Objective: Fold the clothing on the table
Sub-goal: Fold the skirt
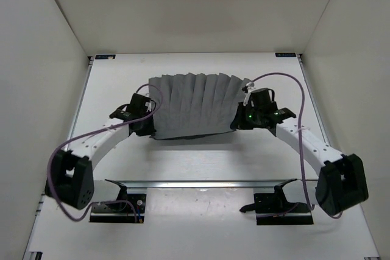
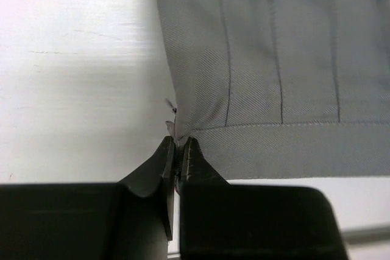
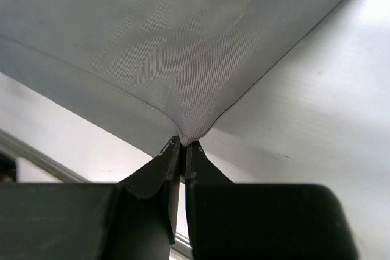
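You have the grey pleated fabric skirt [image 1: 195,105] held up and spread over the middle of the flat white desk [image 1: 201,162], with its pleats running from the near edge toward the far wall. The left fingers [image 2: 163,164] are pressed together on its near left corner, right below the stitched hem [image 2: 292,125] (a loose thread [image 2: 172,109] sticks out just above the tips). The right fingers [image 3: 166,164] are clamped on the near right corner, where the cloth is drawn to a point at the tips.

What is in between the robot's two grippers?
The grey clothing spans the gap, with the left gripper and right gripper each shut on a corner. The top view shows it.
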Controlling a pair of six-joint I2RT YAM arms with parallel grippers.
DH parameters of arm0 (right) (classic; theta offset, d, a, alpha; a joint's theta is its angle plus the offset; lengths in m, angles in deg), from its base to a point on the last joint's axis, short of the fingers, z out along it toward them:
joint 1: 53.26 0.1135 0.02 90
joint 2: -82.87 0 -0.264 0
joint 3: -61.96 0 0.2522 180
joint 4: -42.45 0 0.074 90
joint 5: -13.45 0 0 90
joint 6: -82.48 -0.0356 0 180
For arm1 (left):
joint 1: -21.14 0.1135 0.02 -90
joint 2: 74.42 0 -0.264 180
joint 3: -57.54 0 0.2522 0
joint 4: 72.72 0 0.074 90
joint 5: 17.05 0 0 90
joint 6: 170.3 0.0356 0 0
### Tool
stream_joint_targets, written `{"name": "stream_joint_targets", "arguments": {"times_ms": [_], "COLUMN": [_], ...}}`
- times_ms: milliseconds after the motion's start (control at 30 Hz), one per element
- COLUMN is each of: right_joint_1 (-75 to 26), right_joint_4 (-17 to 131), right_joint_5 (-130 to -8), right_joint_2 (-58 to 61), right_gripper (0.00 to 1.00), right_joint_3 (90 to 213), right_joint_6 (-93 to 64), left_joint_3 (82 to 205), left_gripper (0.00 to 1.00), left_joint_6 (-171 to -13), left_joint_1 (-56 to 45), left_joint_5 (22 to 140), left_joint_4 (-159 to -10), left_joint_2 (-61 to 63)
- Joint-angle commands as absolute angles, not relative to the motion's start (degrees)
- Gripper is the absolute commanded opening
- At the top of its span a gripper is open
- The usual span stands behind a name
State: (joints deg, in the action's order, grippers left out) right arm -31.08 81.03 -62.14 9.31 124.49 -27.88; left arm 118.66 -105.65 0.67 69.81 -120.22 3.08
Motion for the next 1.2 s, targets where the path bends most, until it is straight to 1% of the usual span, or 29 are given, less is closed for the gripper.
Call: {"name": "stream_joint_targets", "arguments": {"times_ms": [0, 100, 167, 233, 300, 333, 400, 433, 467, 500, 533, 567, 600, 633, 667, 700, 733, 800, 833, 867, 900, 933, 967, 1033, 1067, 1133, 1167], "right_joint_1": [-35.15, -36.82, -38.74, -39.98, -40.77, -41.04, -41.48, -42.09, -42.35, -42.53, -42.62, -42.71, -42.62, -42.27, -41.83, -41.83, -42.27, -43.14, -43.32, -43.59, -43.59, -43.59, -43.33, -42.63, -42.62, -42.62, -42.45], "right_joint_4": [86.79, 90.40, 90.84, 90.58, 91.28, 91.28, 90.85, 90.32, 90.32, 91.97, 93.64, 98.36, 103.97, 106.64, 107.01, 103.80, 102.29, 96.41, 93.60, 92.18, 89.38, 87.09, 85.76, 82.86, 81.98, 79.35, 78.64], "right_joint_5": [-61.97, -59.69, -57.50, -56.69, -57.39, -57.57, -57.31, -57.39, -57.57, -58.53, -59.41, -59.59, -60.29, -60.90, -61.17, -60.56, -59.60, -58.45, -57.84, -57.05, -56.96, -56.43, -56.17, -56.34, -56.25, -55.29, -53.63], "right_joint_2": [15.45, 19.05, 21.95, 21.97, 16.03, 11.99, 5.83, 1.70, -0.51, -5.49, -10.85, -13.78, -19.55, -23.52, -23.04, -21.90, -18.24, -13.56, -10.84, -8.38, -7.14, -5.47, -4.15, -2.57, -1.34, -0.45, 0.68], "right_gripper": [0.00, 0.00, 0.00, 0.00, 0.00, 0.00, 0.00, 0.00, 0.00, 0.00, 0.00, 0.00, 0.00, 0.01, 0.00, 0.00, 0.00, 0.00, 0.00, 0.00, 0.00, 0.00, 0.00, 0.00, 0.00, 0.00, 0.00], "right_joint_3": [127.92, 131.26, 134.06, 137.65, 143.55, 147.66, 154.79, 160.21, 166.62, 170.77, 180.12, 192.23, 204.79, 209.96, 214.10, 209.62, 206.53, 193.39, 189.83, 182.40, 175.19, 171.55, 164.91, 153.21, 150.45, 140.19, 137.62], "right_joint_6": [-26.25, -25.10, -24.48, -23.97, -22.81, -20.81, -19.56, -18.69, -17.55, -16.50, -15.53, -14.74, -13.51, -13.32, -13.23, -13.41, -14.02, -14.81, -15.34, -15.52, -16.04, -16.31, -16.66, -18.33, -18.77, -22.44, -23.25], "left_joint_3": [121.22, 124.12, 128.23, 132.10, 136.33, 141.65, 145.73, 150.01, 156.32, 164.47, 169.17, 179.39, 190.55, 195.18, 200.10, 197.28, 194.55, 181.33, 174.03, 170.65, 163.75, 156.46, 152.82, 137.83, 134.18, 119.89, 116.51], "left_gripper": [0.00, 0.00, 0.00, 0.00, 0.00, 0.00, 0.00, 0.00, 0.00, 0.00, 0.00, 0.00, 0.00, 0.00, 0.00, 0.00, 0.00, 0.00, 0.00, 0.00, 0.00, 0.00, 0.00, 0.00, 0.00, 0.00, 0.00], "left_joint_6": [-102.19, -101.57, -102.10, -102.02, -100.96, -100.00, -99.73, -99.81, -99.73, -99.64, -99.29, -98.85, -98.41, -98.41, -98.49, -99.28, -99.29, -99.55, -99.46, -99.64, -100.07, -100.77, -101.30, -103.84, -104.81, -108.06, -108.95], "left_joint_1": [2.24, 2.95, 4.18, 6.02, 7.07, 7.25, 8.30, 9.35, 9.62, 10.06, 10.59, 10.94, 10.86, 11.12, 11.03, 11.03, 11.21, 11.56, 11.04, 11.03, 10.25, 10.33, 9.46, 8.66, 8.92, 8.22, 8.31], "left_joint_5": [68.99, 70.13, 72.58, 72.60, 72.77, 72.94, 73.65, 74.17, 73.57, 73.65, 73.82, 73.82, 73.30, 73.47, 73.04, 73.47, 73.30, 73.39, 71.56, 71.37, 71.71, 71.80, 71.98, 73.81, 74.17, 78.37, 79.00], "left_joint_4": [-126.99, -129.20, -129.98, -129.98, -129.11, -128.59, -127.01, -126.22, -126.38, -126.91, -129.69, -133.38, -138.37, -140.25, -141.23, -138.80, -137.56, -131.77, -130.44, -128.08, -125.79, -124.90, -122.89, -118.93, -118.39, -113.84, -112.94], "left_joint_2": [-3.92, -8.75, -11.83, -11.49, -7.81, -4.40, 1.24, 4.82, 8.95, 13.60, 16.09, 21.33, 25.73, 27.61, 28.76, 25.81, 23.86, 15.97, 12.11, 10.33, 7.26, 4.01, 2.68, -2.50, -3.74, -7.78, -8.49]}}
